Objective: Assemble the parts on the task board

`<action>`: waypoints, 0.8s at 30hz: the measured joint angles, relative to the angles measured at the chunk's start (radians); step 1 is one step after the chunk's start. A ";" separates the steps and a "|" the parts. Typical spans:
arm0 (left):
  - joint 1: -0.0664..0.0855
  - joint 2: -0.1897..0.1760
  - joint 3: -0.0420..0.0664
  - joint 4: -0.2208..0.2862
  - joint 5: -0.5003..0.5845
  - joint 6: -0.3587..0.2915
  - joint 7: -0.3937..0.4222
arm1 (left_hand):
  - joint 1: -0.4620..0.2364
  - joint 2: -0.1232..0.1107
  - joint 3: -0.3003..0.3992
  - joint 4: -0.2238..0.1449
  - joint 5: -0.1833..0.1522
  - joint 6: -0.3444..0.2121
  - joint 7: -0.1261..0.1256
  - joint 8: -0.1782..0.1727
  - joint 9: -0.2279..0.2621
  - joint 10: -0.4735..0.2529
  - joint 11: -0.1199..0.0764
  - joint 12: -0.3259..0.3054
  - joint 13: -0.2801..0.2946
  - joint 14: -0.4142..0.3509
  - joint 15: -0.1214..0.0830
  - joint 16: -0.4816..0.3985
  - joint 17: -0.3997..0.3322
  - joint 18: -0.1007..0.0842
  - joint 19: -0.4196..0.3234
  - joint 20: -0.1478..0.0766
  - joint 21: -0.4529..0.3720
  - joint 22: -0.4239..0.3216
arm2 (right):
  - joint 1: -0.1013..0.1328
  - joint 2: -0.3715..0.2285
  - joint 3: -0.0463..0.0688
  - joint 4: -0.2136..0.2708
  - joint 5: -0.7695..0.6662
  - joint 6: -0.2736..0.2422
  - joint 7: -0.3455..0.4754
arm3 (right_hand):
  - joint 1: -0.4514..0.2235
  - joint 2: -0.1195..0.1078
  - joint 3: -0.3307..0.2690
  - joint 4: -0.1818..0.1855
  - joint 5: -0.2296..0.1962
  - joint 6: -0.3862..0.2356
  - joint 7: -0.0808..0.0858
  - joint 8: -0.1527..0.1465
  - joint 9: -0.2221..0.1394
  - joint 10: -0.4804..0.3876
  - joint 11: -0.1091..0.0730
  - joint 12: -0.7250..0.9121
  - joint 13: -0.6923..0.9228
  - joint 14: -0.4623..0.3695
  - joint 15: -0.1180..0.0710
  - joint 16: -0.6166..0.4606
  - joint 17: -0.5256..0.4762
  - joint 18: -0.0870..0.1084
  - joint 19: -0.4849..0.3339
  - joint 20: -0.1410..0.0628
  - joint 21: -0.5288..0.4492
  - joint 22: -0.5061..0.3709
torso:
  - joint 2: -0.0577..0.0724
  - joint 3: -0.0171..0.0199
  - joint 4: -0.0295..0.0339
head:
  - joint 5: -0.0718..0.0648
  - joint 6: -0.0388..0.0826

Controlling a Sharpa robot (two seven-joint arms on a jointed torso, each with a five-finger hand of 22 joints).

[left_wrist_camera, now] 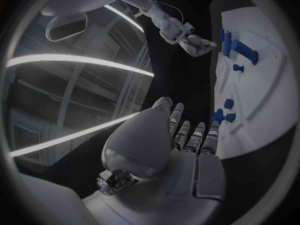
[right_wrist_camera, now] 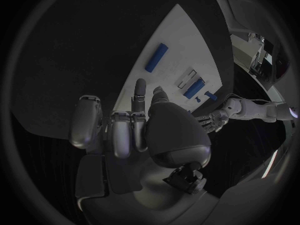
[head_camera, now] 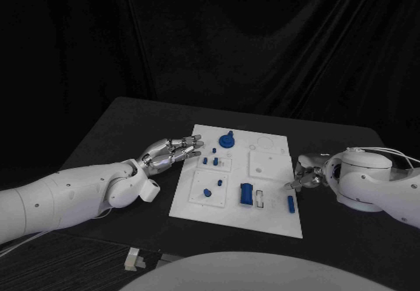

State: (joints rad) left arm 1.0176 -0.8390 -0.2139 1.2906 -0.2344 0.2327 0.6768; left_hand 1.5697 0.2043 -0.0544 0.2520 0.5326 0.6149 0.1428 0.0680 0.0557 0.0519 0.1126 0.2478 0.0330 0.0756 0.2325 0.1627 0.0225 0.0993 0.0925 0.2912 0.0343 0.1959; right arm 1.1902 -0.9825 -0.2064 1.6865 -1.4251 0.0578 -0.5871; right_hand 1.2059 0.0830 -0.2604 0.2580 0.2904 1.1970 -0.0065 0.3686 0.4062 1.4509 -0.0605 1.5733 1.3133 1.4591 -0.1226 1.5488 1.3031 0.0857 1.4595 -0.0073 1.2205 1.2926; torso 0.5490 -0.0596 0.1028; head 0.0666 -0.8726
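The white task board [head_camera: 271,212] lies flat in the middle of the black bench [head_camera: 114,130], small blue parts [head_camera: 247,194] on it; the left hand [head_camera: 166,153] hovers at its left edge, released, fingers apart; the right hand [head_camera: 305,174] sits at its right edge, fingers curled in, grasping nothing.

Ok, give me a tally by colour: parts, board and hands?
Blue parts: 9, though the smallest are hard to separate
White task board: 1
Silver hands: 2, left hand and right hand
Total: 12

Matt white task board [head_camera: 271,213], seemingly plastic, on matt black table [head_camera: 122,121].
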 measured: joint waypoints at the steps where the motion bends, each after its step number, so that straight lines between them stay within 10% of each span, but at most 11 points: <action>1: 0.000 0.000 0.000 0.000 0.000 0.000 0.000 | 0.000 0.000 0.000 0.000 0.000 0.000 0.000 0.000 0.000 0.000 0.000 0.000 0.000 0.000 0.000 0.000 0.000 0.000 0.000 0.000 0.000 0.000 | -0.001 0.000 0.000 -0.001 0.001 0.001 -0.001 | 0.000 0.000 0.000 0.000 0.000 0.000 0.000 0.000 0.000 0.000 0.000 0.000 0.000 0.000 0.000 0.000 0.000 0.000 0.000 0.000 0.000 0.000 | 0.000 0.0000 0.0001 | 0.000 0.000; 6: 0.000 0.001 0.000 0.000 0.000 0.000 0.000 | 0.000 0.000 0.000 0.000 0.000 0.000 0.000 0.000 0.000 0.000 0.000 0.000 0.000 0.000 0.000 0.000 0.000 0.000 0.000 0.000 0.000 0.000 | -0.008 0.002 0.000 -0.006 0.006 0.005 -0.004 | -0.010 0.010 0.000 0.000 0.000 -0.004 0.004 -0.015 0.000 0.001 0.001 0.000 0.000 0.000 0.000 0.000 0.000 0.000 0.000 0.000 -0.001 0.000 | 0.000 0.0000 -0.0001 | -0.002 0.000; 8: 0.000 0.001 0.000 0.000 0.000 0.000 0.000 | 0.000 0.000 0.000 0.000 0.000 0.000 0.000 0.000 0.000 0.000 0.000 0.000 0.000 0.000 0.000 0.000 0.000 0.000 0.000 0.000 0.000 0.000 | -0.011 0.002 0.000 -0.006 0.009 0.005 -0.005 | -0.027 -0.006 0.015 0.015 -0.001 -0.037 0.034 -0.066 -0.007 0.006 0.006 0.000 0.000 0.000 0.000 0.000 0.000 0.000 0.000 0.000 -0.001 0.000 | 0.000 0.0000 -0.0001 | -0.002 0.000; 24: 0.000 0.002 0.000 -0.002 0.000 0.000 0.001 | 0.000 0.000 0.000 0.000 0.000 0.000 0.000 0.000 0.000 0.000 0.000 0.000 0.000 0.000 0.000 0.000 0.000 0.000 0.000 0.000 0.000 0.000 | -0.020 -0.001 0.000 -0.003 0.031 0.002 -0.008 | -0.033 -0.012 0.028 0.003 -0.002 -0.002 0.013 -0.087 -0.012 0.009 0.009 0.000 0.000 0.000 0.000 0.000 0.000 0.000 0.000 0.000 -0.001 0.000 | 0.000 0.0000 -0.0002 | -0.002 0.000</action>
State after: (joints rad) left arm 1.0173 -0.8365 -0.2139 1.2890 -0.2344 0.2329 0.6774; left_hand 1.5697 0.2043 -0.0543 0.2521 0.5326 0.6148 0.1429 0.0680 0.0557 0.0519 0.1128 0.2478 0.0330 0.0756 0.2325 0.1627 0.0225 0.0993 0.0920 0.2912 0.0343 0.1955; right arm 1.1698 -0.9836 -0.2065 1.6838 -1.3944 0.0601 -0.5946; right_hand 1.1731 0.0712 -0.2328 0.2608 0.2885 1.1951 0.0060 0.2817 0.3942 1.4598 -0.0515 1.5733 1.3132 1.4591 -0.1223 1.5486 1.3031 0.0858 1.4593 -0.0072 1.2195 1.2926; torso 0.5488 -0.0596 0.1026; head 0.0642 -0.8726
